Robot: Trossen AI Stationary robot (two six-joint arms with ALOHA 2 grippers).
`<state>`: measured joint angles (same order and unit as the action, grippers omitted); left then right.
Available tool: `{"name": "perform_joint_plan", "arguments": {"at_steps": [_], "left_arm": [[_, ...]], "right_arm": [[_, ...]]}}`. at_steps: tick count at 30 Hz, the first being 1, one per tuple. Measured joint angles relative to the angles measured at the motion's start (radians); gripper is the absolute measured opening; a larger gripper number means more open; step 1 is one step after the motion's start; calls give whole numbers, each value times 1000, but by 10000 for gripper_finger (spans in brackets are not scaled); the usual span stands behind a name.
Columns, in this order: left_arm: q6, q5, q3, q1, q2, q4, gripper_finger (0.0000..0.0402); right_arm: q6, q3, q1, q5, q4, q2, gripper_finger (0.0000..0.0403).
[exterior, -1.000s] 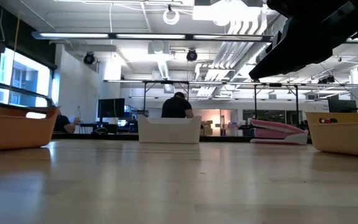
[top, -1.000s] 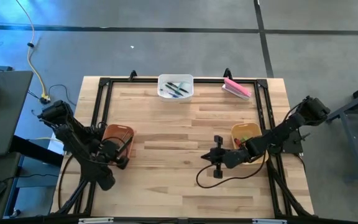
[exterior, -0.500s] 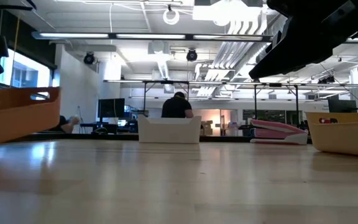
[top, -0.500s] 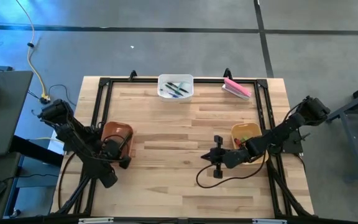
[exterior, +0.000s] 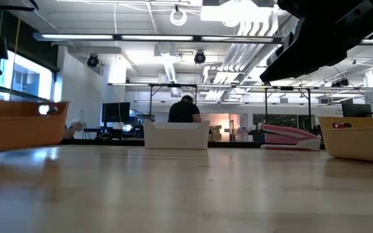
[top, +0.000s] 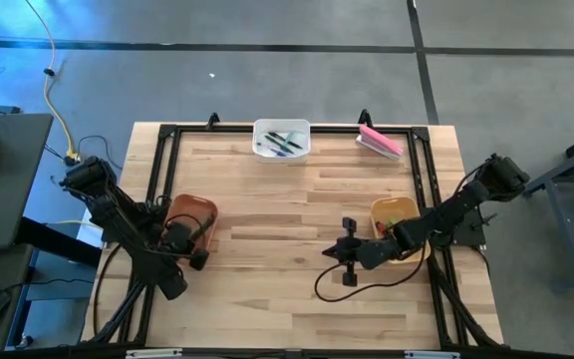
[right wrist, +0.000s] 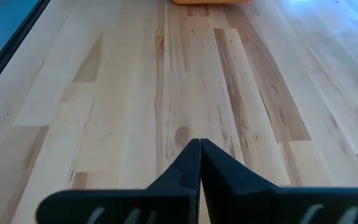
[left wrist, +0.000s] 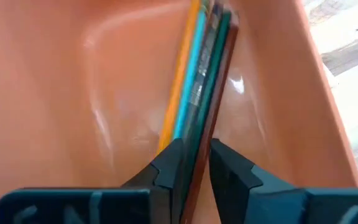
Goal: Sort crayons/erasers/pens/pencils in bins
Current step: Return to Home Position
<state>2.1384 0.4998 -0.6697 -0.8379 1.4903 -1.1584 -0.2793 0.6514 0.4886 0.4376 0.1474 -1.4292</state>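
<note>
1. Left gripper (left wrist: 196, 149): hangs inside the orange bin (left wrist: 55, 93); slightly open; whether its fingers are moving cannot be told.
2. Pencils (left wrist: 194, 74): lying in the bin, just ahead of its tips.
3. Right gripper (right wrist: 199, 146): closed, holding nothing, table (right wrist: 185, 74) beneath.
4. Homing: best to rise straight clear of the rim first, so the bin isn't dragged.
5. Writing: none legible.

Left side has the orange-brown bin (top: 192, 209), far middle the white bin (top: 282, 128), right the mustard-yellow bin (top: 387, 207). The pencils (left wrist: 194, 81) are orange, light blue, dark green and brown. The table (top: 287, 199) is pale streaky wood, and the block (top: 380, 141) far right is pink.
</note>
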Motion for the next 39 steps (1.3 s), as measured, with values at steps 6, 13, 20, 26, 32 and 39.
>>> {"name": "perform_joint_plan", "arguments": {"at_steps": [6, 13, 20, 26, 32, 39], "left_arm": [[-7, -1, 0, 0, -56, 0, 77], [-23, -2, 0, 0, -120, 3, 82], [-181, 5, -33, 2, -217, -32, 63], [-482, 176, -108, 59, -313, -71, 25], [-1074, 216, -50, 229, -465, 348, 2], [-1529, -115, 108, 590, -538, 737, 0]], "right_arm": [[2, 0, -5, -14, 0, 0, 0], [16, 0, -5, -18, 0, 0, 0], [61, 1, -5, -30, -18, 32, 0], [150, 2, -41, -113, -129, 85, 0], [274, 2, -185, -323, -102, 89, 0], [359, 2, -321, -413, -51, 89, 0]]}}
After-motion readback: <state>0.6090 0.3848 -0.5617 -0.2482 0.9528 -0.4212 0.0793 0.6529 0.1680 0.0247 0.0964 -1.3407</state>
